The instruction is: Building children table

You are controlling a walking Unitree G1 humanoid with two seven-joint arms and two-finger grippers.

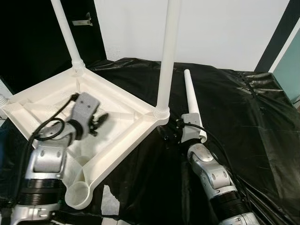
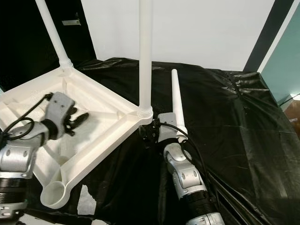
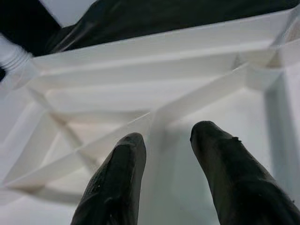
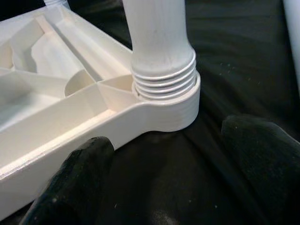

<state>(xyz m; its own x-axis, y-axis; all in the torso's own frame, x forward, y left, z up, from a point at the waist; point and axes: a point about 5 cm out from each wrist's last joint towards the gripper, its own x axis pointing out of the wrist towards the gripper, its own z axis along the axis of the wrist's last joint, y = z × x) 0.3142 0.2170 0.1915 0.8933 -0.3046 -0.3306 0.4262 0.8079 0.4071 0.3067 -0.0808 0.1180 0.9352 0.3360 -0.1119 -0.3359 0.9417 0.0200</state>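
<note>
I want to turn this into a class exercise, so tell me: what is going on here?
A humanoid robot is building a white children's table. The tabletop lies upside down on a black sheet. Three legs already stand screwed into its corners; the nearest corner socket is still empty. A loose leg lies on the sheet beside the right arm. The left gripper hovers over the ribbed underside, fingers apart. The right gripper, open, sits on the sheet at the corner with the screwed-in leg.

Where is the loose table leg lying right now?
The loose table leg lies on the black sheet, right of the upturned tabletop, beside its screwed-in corner leg and by the right gripper.
</note>
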